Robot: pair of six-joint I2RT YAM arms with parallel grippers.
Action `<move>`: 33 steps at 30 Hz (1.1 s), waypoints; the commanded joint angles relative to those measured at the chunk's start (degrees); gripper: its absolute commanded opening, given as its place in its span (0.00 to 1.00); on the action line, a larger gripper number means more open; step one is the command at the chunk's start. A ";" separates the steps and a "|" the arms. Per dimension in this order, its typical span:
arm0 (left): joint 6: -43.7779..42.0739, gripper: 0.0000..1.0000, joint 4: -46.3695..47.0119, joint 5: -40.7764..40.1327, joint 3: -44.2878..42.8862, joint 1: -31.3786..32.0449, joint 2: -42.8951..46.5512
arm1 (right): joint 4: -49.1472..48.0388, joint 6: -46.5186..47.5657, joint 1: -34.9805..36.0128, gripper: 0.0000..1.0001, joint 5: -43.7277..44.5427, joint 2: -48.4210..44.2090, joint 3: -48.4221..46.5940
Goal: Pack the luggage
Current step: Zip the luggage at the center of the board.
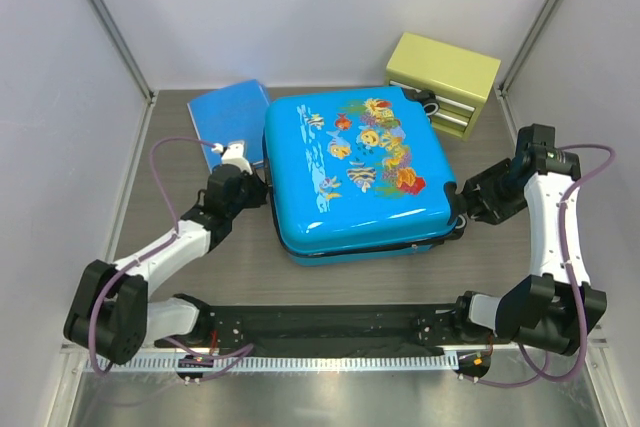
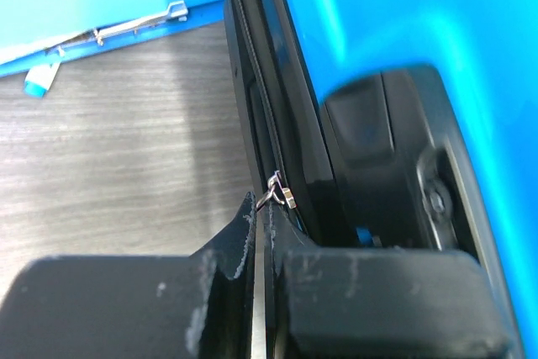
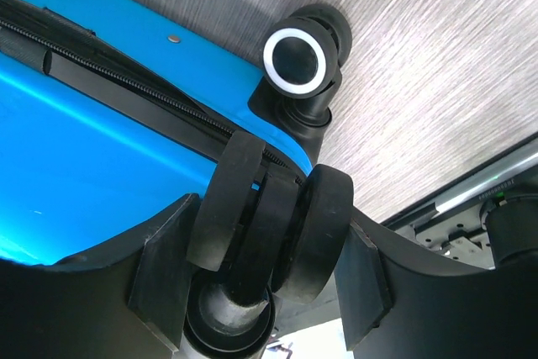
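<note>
luggage (image 1: pixel 355 177) lies closed mid-table, zipping in hand: zip pull (image 2: pixel 280 193) seemingly pinched in the left gripper (image 2: pixel 265 237) at 9 o'clock, wheel (image 3: pixel 324 208) clasped by the right gripper (image 3: pixel 265 237) at 4; next, the pull is to be drawn along the seam.

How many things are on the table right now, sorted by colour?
Blue: 2 (luggage, folder)
Yellow-green: 1 (drawer box)
Total: 3

Closed luggage (image 1: pixel 355 177) flat; left hand (image 1: pixel 254 190), right hand (image 1: pixel 463 209) flanking.
</note>
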State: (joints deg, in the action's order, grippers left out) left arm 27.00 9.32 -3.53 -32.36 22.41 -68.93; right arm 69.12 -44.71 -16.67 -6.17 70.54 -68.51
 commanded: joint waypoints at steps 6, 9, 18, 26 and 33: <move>-5.20 0.00 4.39 -4.91 -6.74 -6.94 -8.15 | -12.52 3.84 -3.11 0.01 15.93 4.07 -5.49; -5.38 0.00 5.44 -4.56 -9.03 -7.47 -10.61 | -12.43 4.28 -3.11 0.01 16.28 4.60 -6.02; -6.00 0.00 7.03 -3.24 -15.45 -9.14 -18.08 | -12.52 5.51 -3.11 0.01 17.07 6.10 -7.69; -7.05 0.00 7.03 -2.19 -19.67 -10.64 -21.69 | -12.52 5.95 -3.11 0.01 17.51 7.33 -9.10; -7.23 0.00 6.41 -0.52 -20.99 -11.60 -22.57 | -12.52 7.00 -3.11 0.01 17.51 8.29 -9.54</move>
State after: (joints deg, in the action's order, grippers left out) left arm 21.96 13.63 2.98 -51.00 14.44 -91.09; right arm 71.88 -41.21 -17.06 -1.65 77.25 -74.59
